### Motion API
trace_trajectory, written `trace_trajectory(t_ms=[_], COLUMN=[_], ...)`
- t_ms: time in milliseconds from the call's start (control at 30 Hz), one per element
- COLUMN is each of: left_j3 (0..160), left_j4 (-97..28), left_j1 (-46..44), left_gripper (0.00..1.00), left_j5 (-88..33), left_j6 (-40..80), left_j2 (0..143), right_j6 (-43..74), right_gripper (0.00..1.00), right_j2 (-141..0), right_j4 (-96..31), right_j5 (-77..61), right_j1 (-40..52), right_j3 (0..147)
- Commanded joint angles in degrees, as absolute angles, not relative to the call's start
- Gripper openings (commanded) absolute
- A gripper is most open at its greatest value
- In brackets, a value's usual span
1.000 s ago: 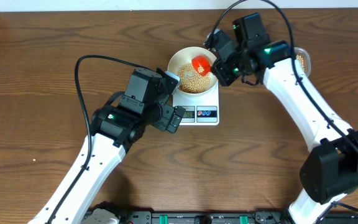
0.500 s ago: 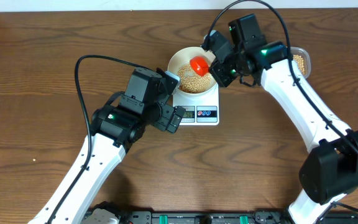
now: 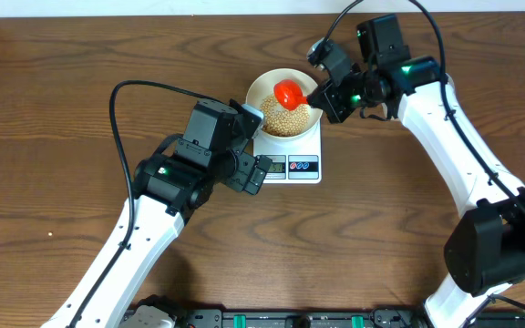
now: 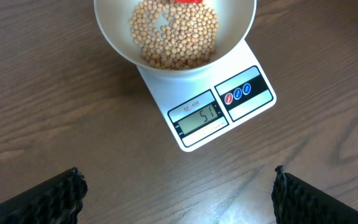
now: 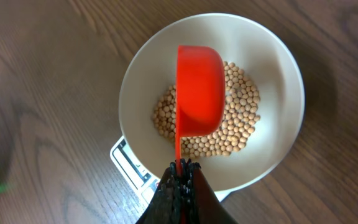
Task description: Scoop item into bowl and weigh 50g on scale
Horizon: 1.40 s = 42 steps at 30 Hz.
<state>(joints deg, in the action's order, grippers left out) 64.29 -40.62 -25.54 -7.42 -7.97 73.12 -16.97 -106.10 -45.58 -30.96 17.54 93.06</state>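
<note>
The white bowl (image 3: 261, 87) stands on the small white scale (image 3: 294, 166) and holds a layer of tan beans (image 3: 287, 118). My right gripper (image 3: 320, 94) is shut on the thin handle of a red scoop (image 3: 288, 92), which hangs over the beans. In the right wrist view the scoop (image 5: 199, 93) shows its outer side above the beans (image 5: 241, 124) in the bowl (image 5: 278, 68). My left gripper (image 3: 259, 143) stands open beside the scale's left front. In its view the scale (image 4: 253, 106) display reads 51, and both fingers (image 4: 48, 199) are wide apart with nothing between them.
A black cable (image 3: 121, 100) loops over the wooden table (image 3: 62, 182) left of my left arm. The table's far edge (image 3: 153, 15) runs along the back by a white wall. A black rail (image 3: 290, 319) lies along the front edge.
My right wrist has tilted, turning the red scoop a little over the bowl. The left arm has stayed still.
</note>
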Motion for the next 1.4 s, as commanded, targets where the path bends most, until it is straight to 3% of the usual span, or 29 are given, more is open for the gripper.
trace_trajectory(t_ms=[0,667,800,1033,1200,1367], left_j3=[64.07,64.07,64.07,64.07,64.07,64.07], left_j4=[-40.71,-40.71,-40.71,-40.71,-40.71,-40.71], left_j1=[-25.34,-25.34,-25.34,-25.34,-25.34,-25.34], left_gripper=[0.97,0.97,0.97,0.98,0.97,0.97], left_j5=[-7.73,-7.73,-7.73,-7.73,-7.73,-7.73], left_j6=[-8.54,-8.54,-8.54,-8.54,-8.54,-8.54], left_j2=[72.99,72.99,72.99,72.99,72.99,72.99], right_j6=[-16.29,-16.14,-15.59,-15.22,-15.25,-14.85], right_gripper=[0.01,0.01,0.01,0.01,0.01,0.02], right_j2=[-104.36,-105.01,-105.06,-104.99,-104.07,-100.97], right_j4=[-45.47,-45.19,-44.51,-45.04,-48.25,-50.92], right_j5=[-33.41,-32.99,-38.09,-52.69,-51.68,-41.06], right_j1=[16.91,16.60,15.42,5.06,-4.19,-12.05], right_j3=[92.99,92.99,92.99,92.99,92.99,92.99])
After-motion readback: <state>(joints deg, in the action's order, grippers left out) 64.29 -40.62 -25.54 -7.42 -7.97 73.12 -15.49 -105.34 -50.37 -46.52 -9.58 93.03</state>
